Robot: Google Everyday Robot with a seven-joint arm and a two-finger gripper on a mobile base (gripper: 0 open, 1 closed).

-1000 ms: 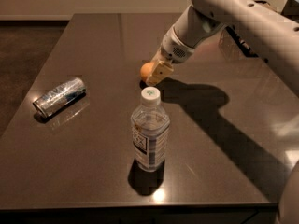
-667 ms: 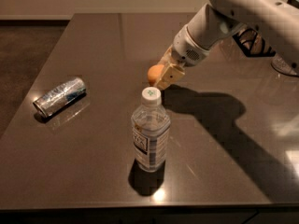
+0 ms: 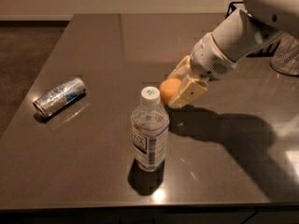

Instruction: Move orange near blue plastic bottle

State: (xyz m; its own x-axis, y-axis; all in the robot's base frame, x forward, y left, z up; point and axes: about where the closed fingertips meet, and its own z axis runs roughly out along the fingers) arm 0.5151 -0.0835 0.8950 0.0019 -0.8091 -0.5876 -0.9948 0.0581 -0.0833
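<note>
The orange (image 3: 166, 90) is being clamped between the two fingers of the gripper (image 3: 173, 90), over the dark table (image 3: 93, 45). Just in front of the gripper, slightly to its left, the blue plastic bottle (image 3: 149, 130) is standing upright. Far to its left, a crushed can (image 3: 59, 97) is lying on its side.

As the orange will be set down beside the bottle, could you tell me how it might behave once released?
The orange, held in the gripper just beyond the bottle, is round, so it may well roll on the glossy table. Its matte skin probably grips well. The bottle stands tall and narrow, so a rolling orange might tip it.
</note>
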